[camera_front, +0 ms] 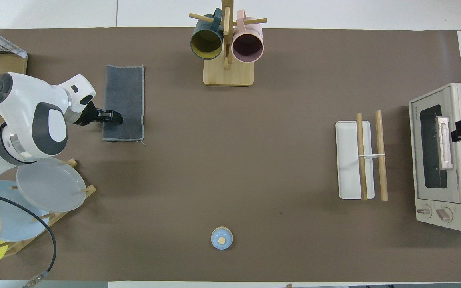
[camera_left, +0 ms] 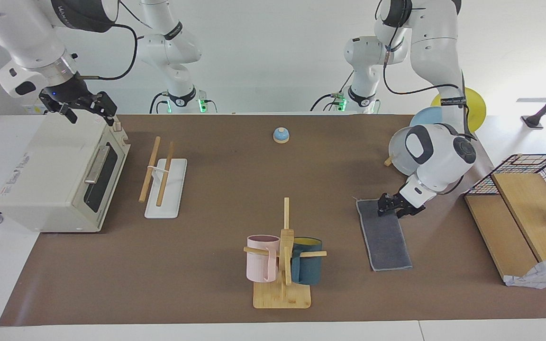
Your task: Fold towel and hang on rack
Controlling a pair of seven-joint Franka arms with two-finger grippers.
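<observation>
Lying folded, dark grey face up, the small soft towel (camera_left: pixel 386 234) sat well apart from the two-rod wooden rack (camera_left: pixel 161 176). Left pincer (camera_left: pixel 393 207) apparently touched the towel's edge, grip unclear; right pincer (camera_left: pixel 90 110) waited spread over the cream toaster oven (camera_left: pixel 59 175).

White rounded arms, black cables, black pincers.

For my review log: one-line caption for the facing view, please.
Left pincer at the folded towel's far end; rack bare.
</observation>
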